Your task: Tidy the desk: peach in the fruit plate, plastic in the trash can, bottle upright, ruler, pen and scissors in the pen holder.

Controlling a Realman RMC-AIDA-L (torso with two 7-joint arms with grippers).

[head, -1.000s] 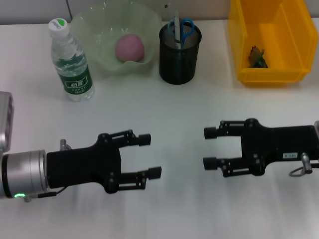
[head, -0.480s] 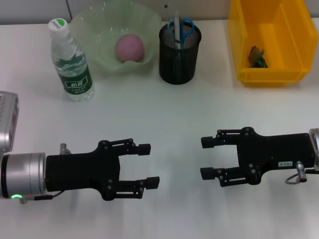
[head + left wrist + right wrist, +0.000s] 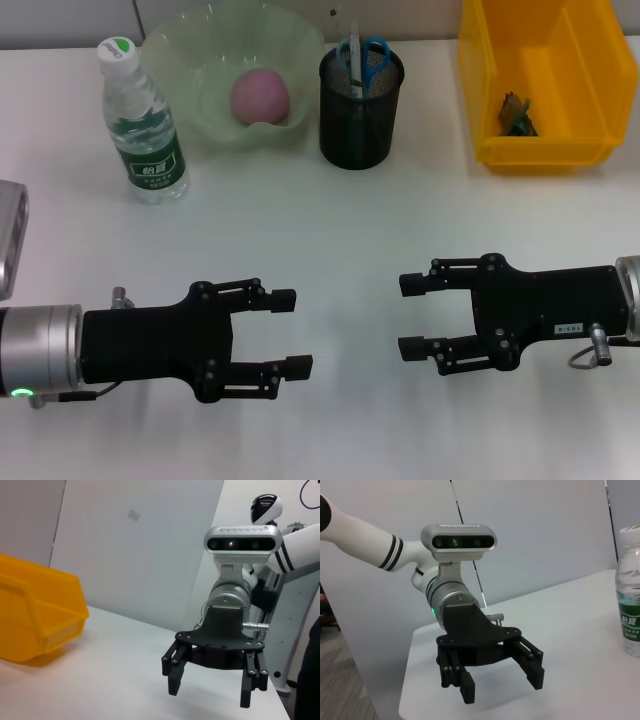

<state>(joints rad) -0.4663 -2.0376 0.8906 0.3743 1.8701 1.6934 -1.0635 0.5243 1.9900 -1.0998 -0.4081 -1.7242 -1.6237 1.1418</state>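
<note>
Legible text: "怡寶" on the bottle (other labels blurred)

The head camera looks steeply down on the desk (image 3: pixel 330 230) from above. Each wrist camera sits low, looking level across the desk at the opposite arm's gripper, close by.

Even, bright overhead light, no hard glare. White counter (image 3: pixel 330 230) slightly washed out in head view, soft diffuse shadows under the left claw (image 3: pixel 290 333) and right claw (image 3: pixel 408 316). Short shadow beside the bottle (image 3: pixel 140 122) and pen holder (image 3: pixel 360 108). Head view mildly soft overall. Left wrist view: yellow bin (image 3: pixel 35 615) a bit out of focus. Right wrist view: bottle at the frame edge blurred.
</note>
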